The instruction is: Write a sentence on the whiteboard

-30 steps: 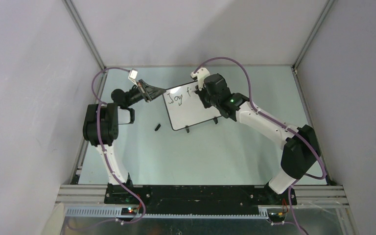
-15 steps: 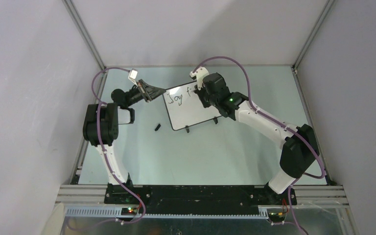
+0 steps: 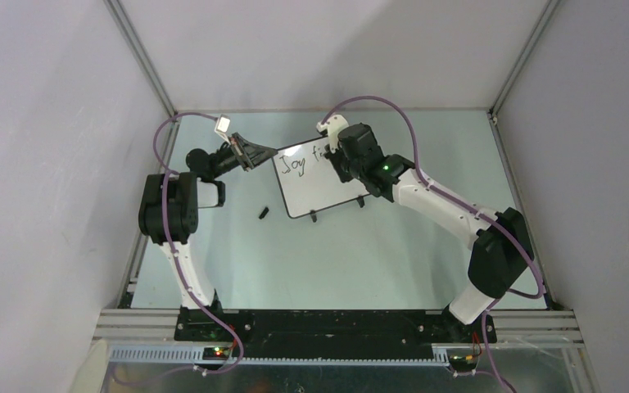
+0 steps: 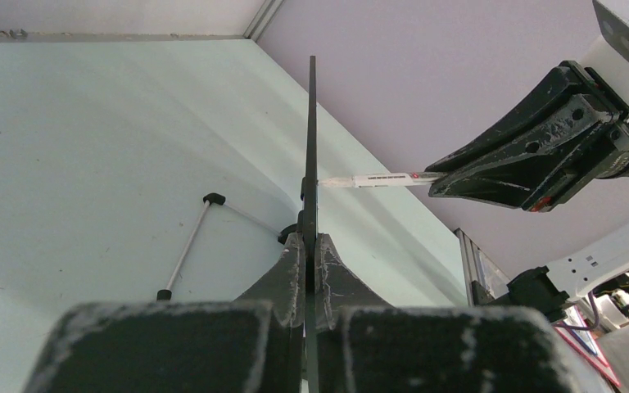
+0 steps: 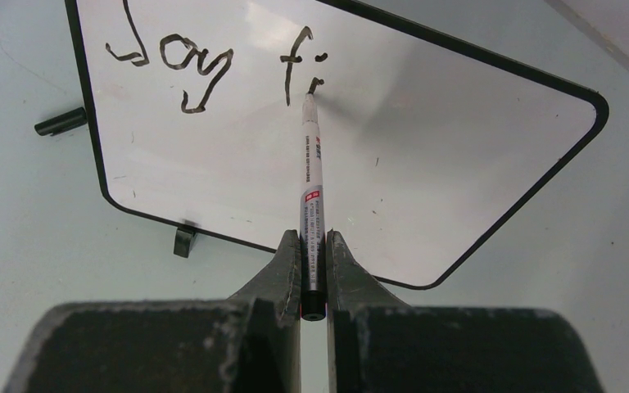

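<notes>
Change since a second ago: right gripper (image 5: 313, 246) has shifted slightly along the top line, and a short stroke after the "f" now shows; the board and the left arm have not moved.
Sentence (image 5: 213, 61): reads "Joy fi" so far, in thin black strokes along the upper part of the board; the second word is unfinished.
Whiteboard (image 5: 442, 155): stands tilted on its small feet towards the far middle of the table (image 3: 360, 254), with most of its face still bare.
Marker pen (image 5: 311, 180): its tip touches the board just under the dot of the "i".
Right gripper, state: fingers pressed together on the lower barrel of the pen, which points straight out from between them.
Left gripper (image 4: 311, 250): pinches the board's left edge, which the left wrist view shows edge-on, and steadies it.
Small black piece (image 3: 264, 213): lies on the table just left of the board; probably the pen's cap.
Step in hand: writing the second word, early in the task.
Next move calls for: short, light strokes rightward at even pressure, while the left grip keeps the board from tipping back.
</notes>
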